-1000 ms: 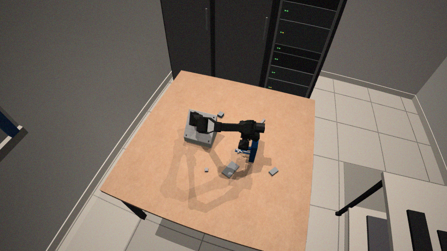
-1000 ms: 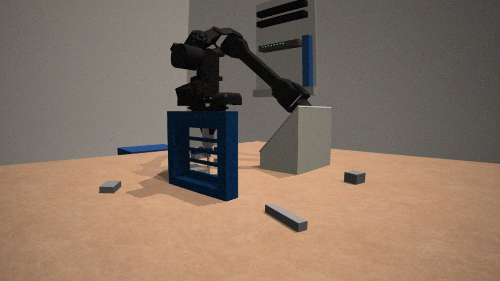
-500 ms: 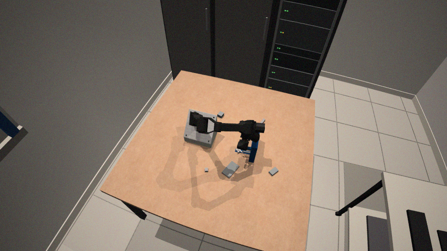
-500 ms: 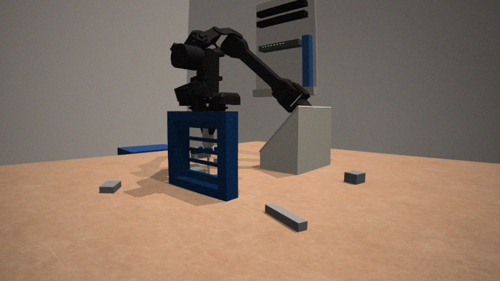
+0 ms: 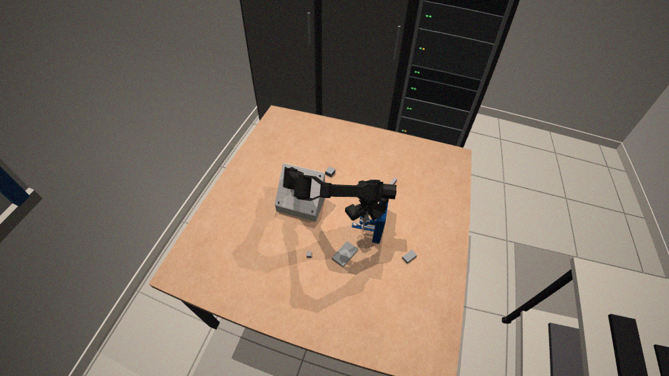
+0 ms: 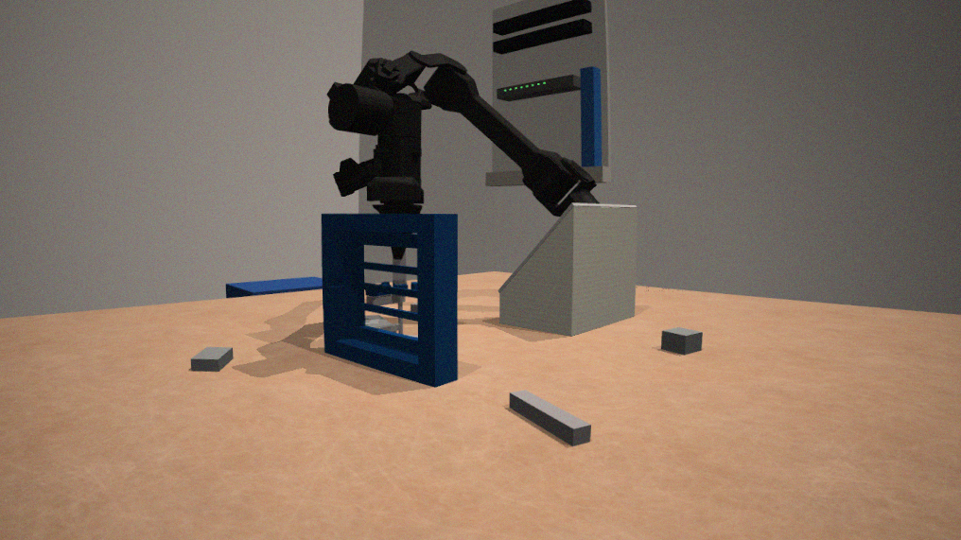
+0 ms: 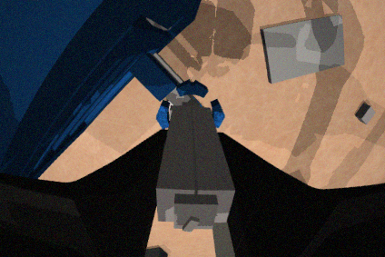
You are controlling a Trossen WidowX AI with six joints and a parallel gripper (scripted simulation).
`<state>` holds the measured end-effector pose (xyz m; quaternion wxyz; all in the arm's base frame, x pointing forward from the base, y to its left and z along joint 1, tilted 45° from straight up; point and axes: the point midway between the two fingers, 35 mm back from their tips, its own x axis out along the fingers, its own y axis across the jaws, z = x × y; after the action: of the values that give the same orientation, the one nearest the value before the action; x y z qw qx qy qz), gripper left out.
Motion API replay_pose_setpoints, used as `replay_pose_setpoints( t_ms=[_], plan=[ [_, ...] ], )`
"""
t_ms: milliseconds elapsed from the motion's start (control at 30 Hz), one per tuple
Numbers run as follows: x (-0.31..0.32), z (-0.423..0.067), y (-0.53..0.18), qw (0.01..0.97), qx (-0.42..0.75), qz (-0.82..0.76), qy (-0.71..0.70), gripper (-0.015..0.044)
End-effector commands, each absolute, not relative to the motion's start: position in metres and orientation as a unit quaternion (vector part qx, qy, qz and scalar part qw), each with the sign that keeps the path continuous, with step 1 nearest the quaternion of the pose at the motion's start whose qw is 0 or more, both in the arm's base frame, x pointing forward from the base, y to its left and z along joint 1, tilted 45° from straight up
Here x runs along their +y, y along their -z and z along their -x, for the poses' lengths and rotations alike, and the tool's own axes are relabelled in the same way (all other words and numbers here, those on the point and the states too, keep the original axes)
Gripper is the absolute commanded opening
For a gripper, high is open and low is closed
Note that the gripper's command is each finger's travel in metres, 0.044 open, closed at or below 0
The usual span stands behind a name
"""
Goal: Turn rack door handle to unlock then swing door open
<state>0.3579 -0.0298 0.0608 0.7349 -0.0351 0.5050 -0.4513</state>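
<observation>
From where I stand, the door handle (image 5: 363, 223) (image 6: 399, 270) (image 7: 195, 159) is a grey, blocky upright piece, broad at the top and narrower lower down, with small blue lugs (image 7: 218, 113) showing around its lower part. Seen from the wrist, it sits slantwise to the big blue frame (image 5: 377, 232) (image 6: 445, 293) (image 7: 54, 59). It stands on the side of the frame facing away from the exterior view; up top, that is between the frame and the worktop's (image 5: 419, 313) (image 6: 283, 470) (image 7: 254, 104) left edge, though nearer the right edge.

The gripper (image 5: 364, 214) (image 6: 398, 252) (image 7: 192, 138) comes straight down over the handle and is clenched on it, a black finger at each side. The handle's lower part reaches below the fingertips. A flat grey plate (image 5: 344, 253) (image 6: 381, 322) (image 7: 304, 50) lies near, toward the worktop's bottom edge in the top view.
</observation>
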Motion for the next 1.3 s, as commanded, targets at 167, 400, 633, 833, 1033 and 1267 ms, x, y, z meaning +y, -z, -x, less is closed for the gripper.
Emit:
replay_pose_setpoints(
  t_ms=[167,400,633,833,1033,1267],
  plan=[
    [-0.0303,-0.3568,-0.0594,0.726,0.404,-0.114,0.545,0.0024],
    [-0.0303,-0.3568,-0.0594,0.695,0.305,-0.237,0.606,0.0024],
    [-0.0303,-0.3568,-0.0594,0.646,0.199,-0.350,0.649,0.0024],
    [-0.0303,-0.3568,-0.0594,0.640,0.188,-0.360,0.652,0.0024],
    [-0.0303,-0.3568,-0.0594,0.640,0.188,-0.360,0.652,0.0024],
    [-0.0303,-0.3568,-0.0594,0.640,0.188,-0.360,0.652,0.0076]
  ],
)
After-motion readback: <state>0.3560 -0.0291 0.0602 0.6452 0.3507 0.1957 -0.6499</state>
